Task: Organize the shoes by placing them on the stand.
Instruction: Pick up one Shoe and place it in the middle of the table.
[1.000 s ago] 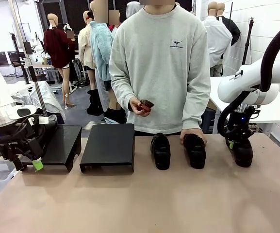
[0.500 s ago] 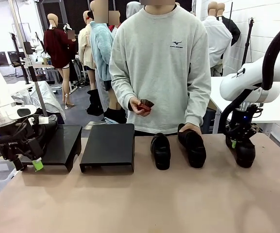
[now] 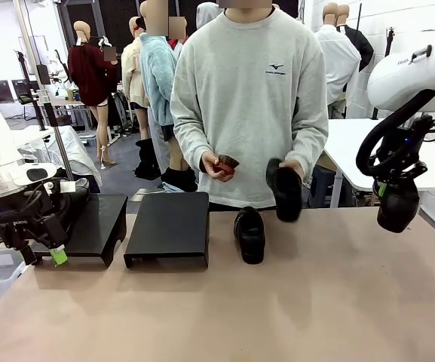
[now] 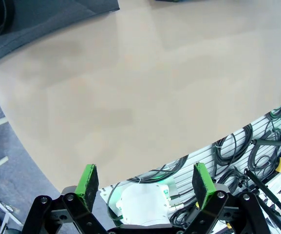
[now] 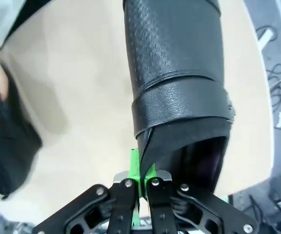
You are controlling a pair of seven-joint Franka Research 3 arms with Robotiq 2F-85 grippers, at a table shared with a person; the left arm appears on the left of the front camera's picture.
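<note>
Held shoe: a black shoe (image 3: 398, 210) dangles clear of the table (image 3: 277, 317) at its right end, toe away from the fingers.
Right gripper (image 5: 140, 170): clenched on the thin rim of the shoe's opening, the leather pinched between the green pads.
Other shoes: a second shoe (image 3: 249, 234) rests on the table just right of the stands; a third shoe (image 3: 285, 192) is raised above the far edge in the person's hand (image 3: 295, 169).
Stands: two black stands (image 3: 168, 222) sit side by side on the left half, a black shoe on the outer one, the other bare.
Left gripper (image 4: 145, 175): released, jaws spread wide, low beside the outer stand, holding nothing.
Step in hand: likely the carry toward the stands — one shoe is already placed.
Next move: a leftward sweep above the resting shoe and clear of the person's raised one, then a sole-flat set-down before letting go; the narrow pinch may let the shoe swing.
</note>
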